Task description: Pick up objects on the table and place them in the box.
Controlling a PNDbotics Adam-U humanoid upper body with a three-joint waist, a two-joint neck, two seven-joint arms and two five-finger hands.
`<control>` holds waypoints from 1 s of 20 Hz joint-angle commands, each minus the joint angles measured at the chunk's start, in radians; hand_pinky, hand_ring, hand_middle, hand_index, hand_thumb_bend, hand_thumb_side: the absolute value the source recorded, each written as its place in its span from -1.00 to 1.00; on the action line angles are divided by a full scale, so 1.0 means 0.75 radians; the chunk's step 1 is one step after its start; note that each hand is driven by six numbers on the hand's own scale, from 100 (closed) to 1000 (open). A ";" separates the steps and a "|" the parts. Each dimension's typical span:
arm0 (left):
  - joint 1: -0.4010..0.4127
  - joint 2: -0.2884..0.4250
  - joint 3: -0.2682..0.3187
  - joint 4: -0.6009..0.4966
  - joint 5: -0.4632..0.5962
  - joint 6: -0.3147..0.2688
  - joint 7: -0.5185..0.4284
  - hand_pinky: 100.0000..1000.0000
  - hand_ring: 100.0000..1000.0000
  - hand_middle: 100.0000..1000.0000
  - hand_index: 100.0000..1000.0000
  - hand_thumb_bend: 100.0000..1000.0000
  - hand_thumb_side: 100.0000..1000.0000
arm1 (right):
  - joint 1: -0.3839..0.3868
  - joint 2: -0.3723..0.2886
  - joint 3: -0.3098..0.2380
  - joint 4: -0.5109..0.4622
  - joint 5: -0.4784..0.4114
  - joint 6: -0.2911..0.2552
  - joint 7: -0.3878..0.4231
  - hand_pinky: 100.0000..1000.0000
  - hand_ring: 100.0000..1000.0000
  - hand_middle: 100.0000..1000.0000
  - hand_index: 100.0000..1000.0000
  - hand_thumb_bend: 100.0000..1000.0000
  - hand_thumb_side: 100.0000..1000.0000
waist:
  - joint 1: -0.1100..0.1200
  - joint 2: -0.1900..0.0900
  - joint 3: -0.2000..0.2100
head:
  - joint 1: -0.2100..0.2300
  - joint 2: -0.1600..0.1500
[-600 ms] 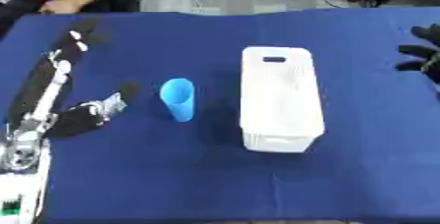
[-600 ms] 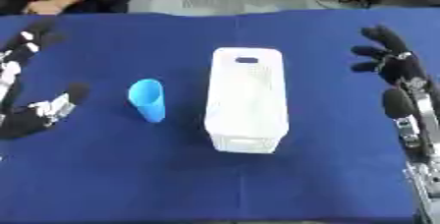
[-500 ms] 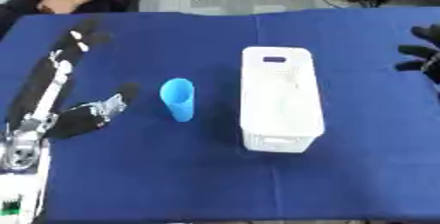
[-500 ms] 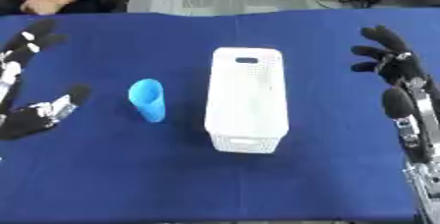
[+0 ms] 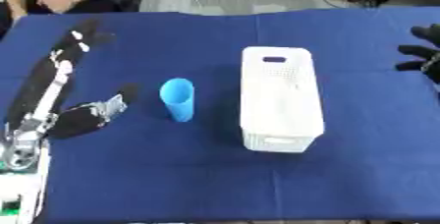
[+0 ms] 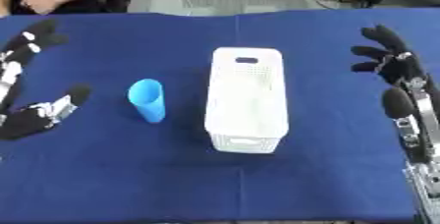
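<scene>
Frankly, nothing has shifted in the last half second: the blue cup (image 5: 178,98) stands where it did on the blue table (image 5: 172,179), just left of the white box (image 5: 279,98) and apart from it. My left hand (image 5: 86,115) stays near the cup with fingers relaxed and empty, my right hand (image 6: 387,58) spread wide beyond the box. So, I judge, no pickup has begun.
</scene>
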 commanded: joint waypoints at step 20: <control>-0.128 0.461 -0.130 0.166 0.159 -0.107 -0.033 0.82 0.90 1.00 0.84 1.00 0.50 | -0.003 -0.050 0.004 -0.028 0.007 0.006 0.002 0.34 0.62 0.80 1.00 0.06 1.00 | 0.042 -0.029 -0.034 | -0.027 -0.022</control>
